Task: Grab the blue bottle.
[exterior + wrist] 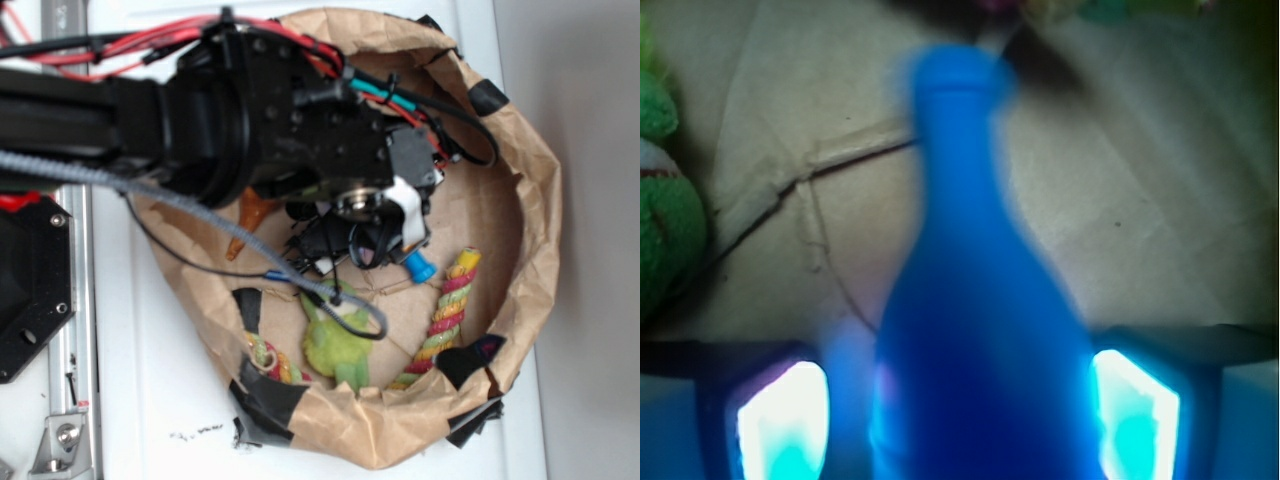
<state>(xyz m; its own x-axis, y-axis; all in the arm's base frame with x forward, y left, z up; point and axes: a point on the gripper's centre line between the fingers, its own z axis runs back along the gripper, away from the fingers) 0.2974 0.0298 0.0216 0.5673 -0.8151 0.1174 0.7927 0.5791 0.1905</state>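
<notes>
The blue bottle [970, 300] lies on the brown paper floor of the bowl, its body between my fingers and its narrow neck pointing away from me. In the exterior view only its neck [418, 266] pokes out from under the gripper [385, 240]. In the wrist view the gripper [960, 400] straddles the bottle's body. The right pad [1135, 415] sits against the bottle's side. A narrow gap shows between the left pad [780, 420] and the bottle. The jaws stand wide.
A crumpled brown paper bowl [530, 200] with black tape holds everything. A green plush [335, 345] lies near the front, also at the wrist view's left edge [665, 230]. A striped rope toy [450, 310] lies to the right, an orange toy [255, 210] under the arm.
</notes>
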